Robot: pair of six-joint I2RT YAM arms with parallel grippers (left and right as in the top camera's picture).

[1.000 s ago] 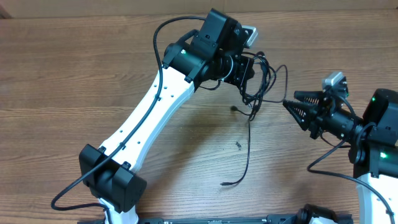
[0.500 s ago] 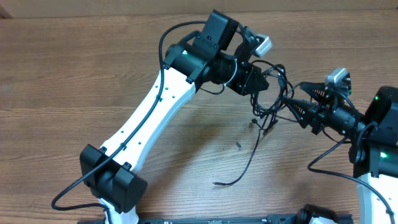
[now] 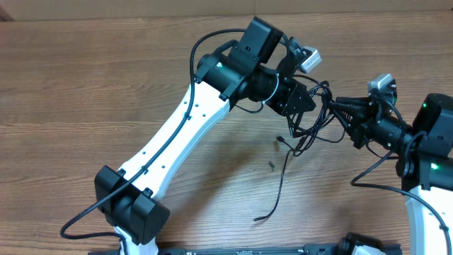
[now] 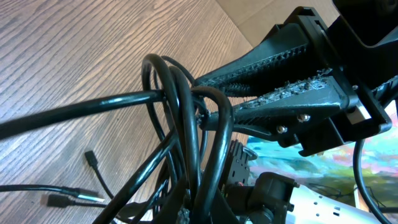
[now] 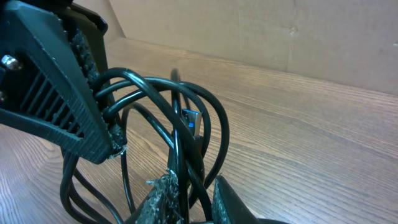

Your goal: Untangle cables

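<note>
The cables point(image 3: 316, 125) are thin black cords bunched in a tangle above the table between my two grippers. My left gripper point(image 3: 304, 99) is shut on the tangle's left side; in the left wrist view the cables point(image 4: 180, 124) loop out of its jaws, which they mostly hide. My right gripper point(image 3: 338, 106) has come in from the right, its ribbed fingers point(image 4: 286, 93) pointing into the loops. In the right wrist view the right gripper point(image 5: 196, 196) is part open around strands of the cables point(image 5: 214, 124). One cord hangs down to a loose end point(image 3: 263, 217) on the wood.
The wooden table point(image 3: 85, 92) carries a small dark speck point(image 3: 272, 166). A short plug end point(image 3: 280, 138) dangles under the tangle. A blue-tipped plug point(image 5: 193, 121) sits inside the loops. The left arm's white links point(image 3: 177, 142) cross the middle; a cardboard wall point(image 5: 280, 31) stands behind.
The left gripper carried the tangle to the right and slightly up. The right gripper barely moved, and its jaws narrowed but did not shut. The hanging cord's end shifted on the table.
</note>
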